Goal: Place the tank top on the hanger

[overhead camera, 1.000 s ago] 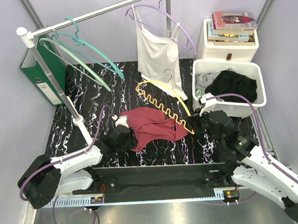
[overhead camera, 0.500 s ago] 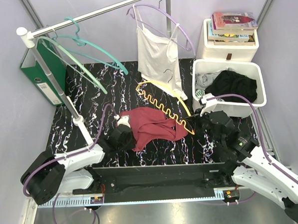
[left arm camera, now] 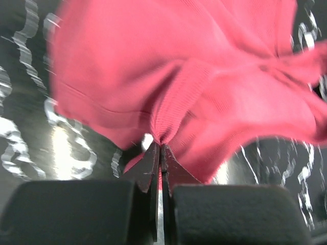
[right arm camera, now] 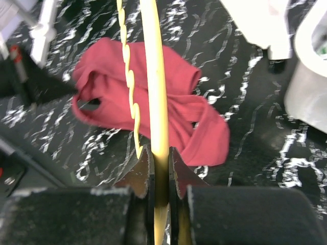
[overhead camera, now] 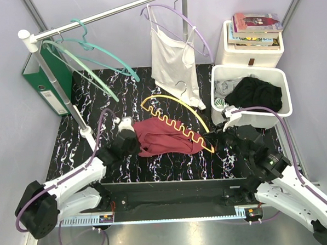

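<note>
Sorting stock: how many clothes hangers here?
4: two teal plastic hangers on the metal rail, a lilac hanger carrying the white camisole, yellow hanger in right gripper; others may overlap.

The black marbled table (overhead camera: 77, 143) carries a crumpled maroon tank top (overhead camera: 164, 138). A white bin (overhead camera: 262, 119) and a green binder (overhead camera: 35, 74) stand at its sides.

Bare mat (overhead camera: 171, 165) at lower centre btwn the arm bases, also centre left past rack pole (overhead camera: 57, 87). Upper centre blocked by hanging white camisole (overhead camera: 174, 64); teal hangers (overhead camera: 110, 55) overhang upper left. White bin (overhead camera: 251, 119) walls off right side. Hanger (overhead camera: 177, 125) slants across mid-frame.
</note>
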`<state>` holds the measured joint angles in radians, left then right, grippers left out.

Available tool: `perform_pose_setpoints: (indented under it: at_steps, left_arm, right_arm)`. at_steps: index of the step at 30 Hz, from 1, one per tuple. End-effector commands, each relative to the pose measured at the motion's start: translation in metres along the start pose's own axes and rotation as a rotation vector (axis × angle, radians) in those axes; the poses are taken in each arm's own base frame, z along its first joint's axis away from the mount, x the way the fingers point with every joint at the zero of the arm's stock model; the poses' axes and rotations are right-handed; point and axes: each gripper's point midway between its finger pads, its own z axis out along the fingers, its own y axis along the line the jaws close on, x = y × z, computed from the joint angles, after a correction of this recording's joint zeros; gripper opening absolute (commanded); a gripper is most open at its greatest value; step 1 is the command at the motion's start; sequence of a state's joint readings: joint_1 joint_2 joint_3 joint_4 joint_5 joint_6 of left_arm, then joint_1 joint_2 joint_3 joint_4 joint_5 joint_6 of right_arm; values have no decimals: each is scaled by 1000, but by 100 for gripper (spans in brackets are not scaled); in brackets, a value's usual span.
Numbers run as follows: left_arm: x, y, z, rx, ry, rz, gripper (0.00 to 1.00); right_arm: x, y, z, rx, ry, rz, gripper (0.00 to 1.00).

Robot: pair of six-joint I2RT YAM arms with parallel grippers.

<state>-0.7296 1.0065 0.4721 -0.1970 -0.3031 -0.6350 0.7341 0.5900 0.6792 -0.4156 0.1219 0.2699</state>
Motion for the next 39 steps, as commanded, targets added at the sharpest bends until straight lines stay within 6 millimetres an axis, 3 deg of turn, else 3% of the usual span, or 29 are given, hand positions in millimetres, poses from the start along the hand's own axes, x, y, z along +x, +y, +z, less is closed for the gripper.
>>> perform_pose_setpoints:
  at_steps: [1,5,8,17,39]
  left_arm:
    - [-51,17,1,-69,-105,-25,0]
    - [-88,30,2,-124,-172,-34,0]
    - [-99,50,9,-191,-154,-34,0]
    - [-133,67,7,-243,-203,-37,0]
    - [-162,71,-18,-262,-269,0,0]
  right_arm:
    - [-28,33,-14,-159,-76,40,0]
    - [-25,39,-17,-196,-64,41,0]
    - [-24,42,-20,-217,-61,41,0]
    - [-14,48,-14,-252,-16,37,0]
    - [2,60,-12,-324,44,47,0]
